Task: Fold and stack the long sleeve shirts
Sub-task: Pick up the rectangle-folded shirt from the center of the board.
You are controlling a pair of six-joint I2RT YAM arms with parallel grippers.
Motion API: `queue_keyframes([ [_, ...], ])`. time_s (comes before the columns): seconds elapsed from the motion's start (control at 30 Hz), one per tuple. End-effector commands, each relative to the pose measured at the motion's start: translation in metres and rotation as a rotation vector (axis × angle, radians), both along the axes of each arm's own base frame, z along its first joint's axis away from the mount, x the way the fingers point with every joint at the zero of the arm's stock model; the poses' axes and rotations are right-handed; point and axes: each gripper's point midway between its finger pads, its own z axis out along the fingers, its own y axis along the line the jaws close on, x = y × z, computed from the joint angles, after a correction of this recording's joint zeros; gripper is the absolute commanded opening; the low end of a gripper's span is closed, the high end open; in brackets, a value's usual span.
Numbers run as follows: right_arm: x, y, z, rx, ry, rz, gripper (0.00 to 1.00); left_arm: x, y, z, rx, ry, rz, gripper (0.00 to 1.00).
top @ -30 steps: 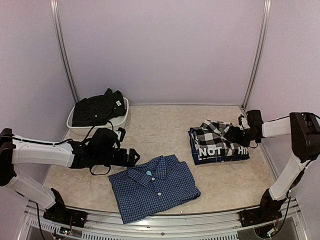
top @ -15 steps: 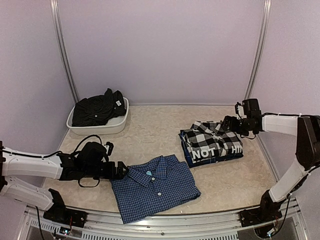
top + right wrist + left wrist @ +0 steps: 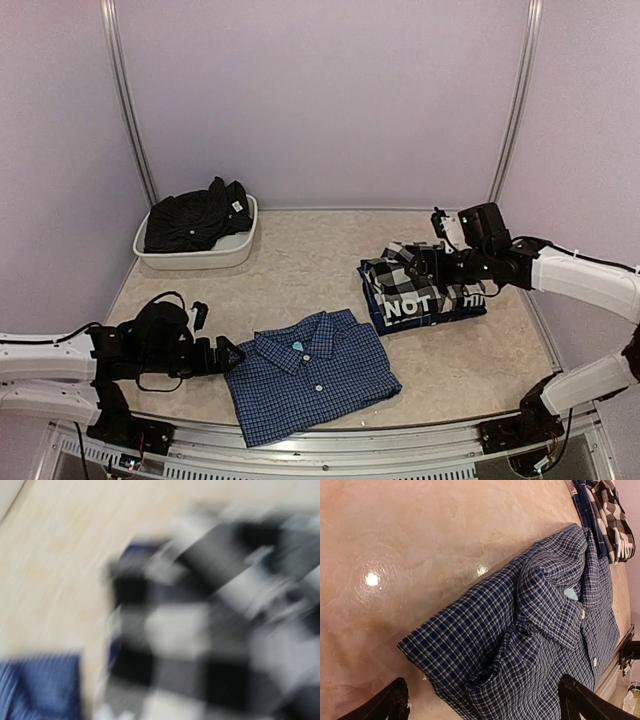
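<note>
The left gripper (image 3: 228, 356) sits low at the lower left of the top view, its fingers spread wide and empty. In the left wrist view the two dark fingertips (image 3: 392, 702) stand at the bottom corners of the frame, and the near folded edge of the blue shirt (image 3: 540, 630) lies between them, not clamped. This blue shirt (image 3: 305, 375), with a fine dark check, lies folded and flat on the surface (image 3: 300, 260) at lower centre. Its collar is turned toward the upper part of the fold, and a row of pale buttons runs down the front.

The right gripper (image 3: 418, 268) reaches in from the right of the top view and is over the top middle part of the black-and-white check shirt (image 3: 425, 292). It is dark against the check there, and the right wrist view is smeared by blur, but its jaws are wide apart and hold no cloth. That shirt lies folded at centre right with white lettering reading "NOT" on its near edge. It rests on another folded blue cloth (image 3: 383, 318), whose edge shows beneath it on the left and near sides. It lies apart from the blue shirt.

The black shirt (image 3: 195, 220) is crumpled in a white tub (image 3: 215, 255) at the upper left of the surface.
</note>
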Motion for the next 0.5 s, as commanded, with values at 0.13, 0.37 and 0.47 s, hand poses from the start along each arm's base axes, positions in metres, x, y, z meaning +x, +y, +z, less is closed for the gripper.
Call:
queue_keyframes([
  [0.13,-0.095,0.079,-0.056,-0.04,0.185,0.192,0.93,-0.015,0.0,-0.011,0.001,0.07,0.028,0.99],
  [0.37,-0.121,0.104,-0.093,-0.041,0.27,0.251,0.92,-0.017,-0.003,-0.021,0.023,0.115,0.022,0.99],
  [0.47,-0.126,0.108,-0.105,-0.031,0.3,0.261,0.91,-0.019,-0.001,-0.027,0.034,0.13,0.025,0.99],
])
